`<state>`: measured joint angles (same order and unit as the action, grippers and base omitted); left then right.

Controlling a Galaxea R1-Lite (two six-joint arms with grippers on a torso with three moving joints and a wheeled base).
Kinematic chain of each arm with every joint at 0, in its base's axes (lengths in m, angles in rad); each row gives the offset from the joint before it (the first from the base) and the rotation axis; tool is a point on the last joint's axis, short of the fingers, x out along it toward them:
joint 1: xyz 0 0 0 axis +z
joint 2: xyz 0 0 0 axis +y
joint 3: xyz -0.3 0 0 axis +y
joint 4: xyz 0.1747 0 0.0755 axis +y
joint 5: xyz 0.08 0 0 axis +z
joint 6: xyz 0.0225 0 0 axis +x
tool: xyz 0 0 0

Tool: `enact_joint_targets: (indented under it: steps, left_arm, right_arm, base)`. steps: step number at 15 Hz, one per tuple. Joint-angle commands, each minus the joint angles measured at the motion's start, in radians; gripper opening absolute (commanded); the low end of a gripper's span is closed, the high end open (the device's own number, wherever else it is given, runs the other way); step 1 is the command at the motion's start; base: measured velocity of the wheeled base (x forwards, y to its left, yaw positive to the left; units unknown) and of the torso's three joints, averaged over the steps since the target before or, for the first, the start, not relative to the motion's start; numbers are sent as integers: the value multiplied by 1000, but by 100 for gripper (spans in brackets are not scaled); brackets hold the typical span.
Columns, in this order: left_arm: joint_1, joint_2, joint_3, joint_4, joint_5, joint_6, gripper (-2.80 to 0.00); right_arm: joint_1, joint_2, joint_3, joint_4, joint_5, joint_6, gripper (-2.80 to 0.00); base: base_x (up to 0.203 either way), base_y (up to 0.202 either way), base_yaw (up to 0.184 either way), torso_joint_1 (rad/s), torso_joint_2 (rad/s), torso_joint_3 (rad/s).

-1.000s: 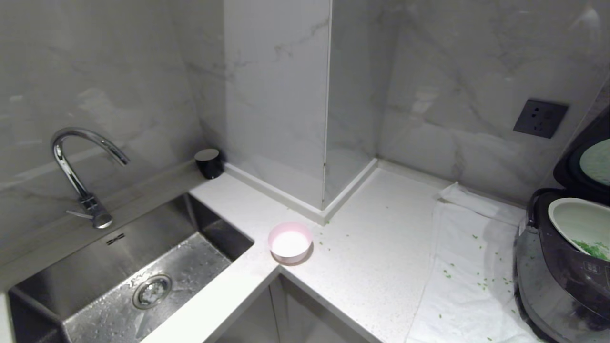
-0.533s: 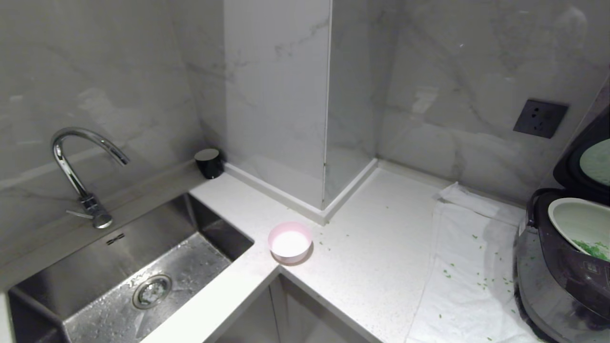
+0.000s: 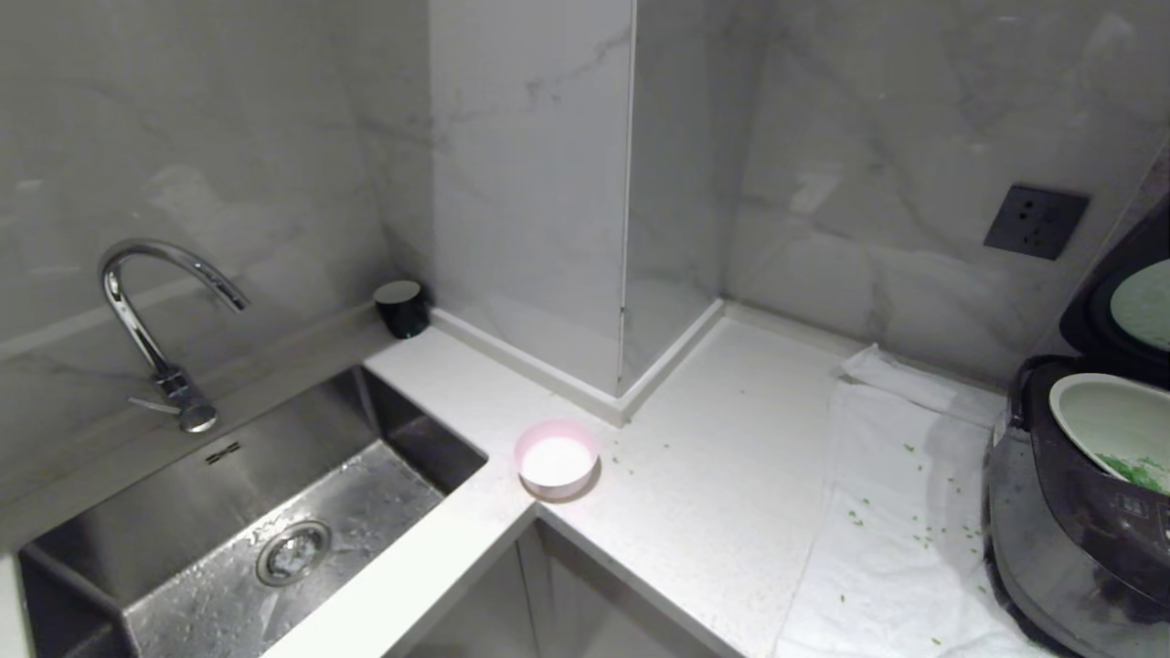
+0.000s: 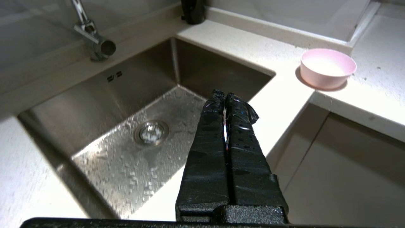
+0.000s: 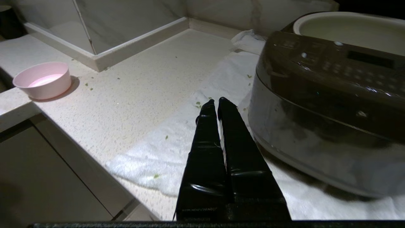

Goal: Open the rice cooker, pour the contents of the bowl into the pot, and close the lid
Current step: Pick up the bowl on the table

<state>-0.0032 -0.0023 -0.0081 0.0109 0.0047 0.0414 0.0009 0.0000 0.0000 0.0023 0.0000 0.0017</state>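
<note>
From the head view, the rice cooker (image 3: 1083,512) stands at the far right of the counter on a white towel (image 3: 900,512), with the lid (image 3: 1124,302) swung up and the pot (image 3: 1111,429) exposed. The contents of the bowl (image 3: 1132,471), chopped green bits, lie inside the pot against its near wall, and stray flecks dot the towel beside the cooker. The bowl (image 3: 556,459) sits well to the cooker's left, near the corner of the sink (image 3: 265,539), upright and looking emptied. Neither arm shows here.

In the left wrist view, the left gripper (image 4: 224,96) hangs over the sink edge, far from the cooker, its fingers pressed together on nothing. The bowl is off to one side of it, apart.

In the right wrist view, the right gripper (image 5: 214,102) is clenched and empty too, pointing level across the towel, just beside the cooker's front wall and below its button panel.

The pouring looks done, so the step in hand is most likely closing the lid (the only part left). To do it well, the arm nearer the cooker should rise above the raised lid's top edge, push it down over the pot with a steady arc, and press near the front until the latch catches, without shoving the cooker across the towel.
</note>
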Motion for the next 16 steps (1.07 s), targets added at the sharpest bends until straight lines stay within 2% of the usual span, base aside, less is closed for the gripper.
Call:
enact_joint_targets:
  steps: [1, 5, 10, 16]
  left_arm:
    - [0, 1, -1, 0, 0, -6, -280]
    - [0, 1, 0, 0, 0, -8, -280]
    - [0, 1, -1, 0, 0, -26, -280]
    - [0, 1, -1, 0, 0, -28, -280]
  right_arm:
    - [0, 0, 2, 1, 0, 0, -280]
    - [-1, 0, 2, 0, 0, 0, -280]
    - [1, 0, 2, 0, 0, 0, -280]
    - [0, 0, 2, 0, 0, 0, -280]
  base:
    - [-173, 0, -5, 12, 9, 1]
    - [-189, 0, -2, -3, -3, 1]
    - [-17, 0, -13, 9, -3, -4]
    - [1, 6, -162, 4, 0, 2]
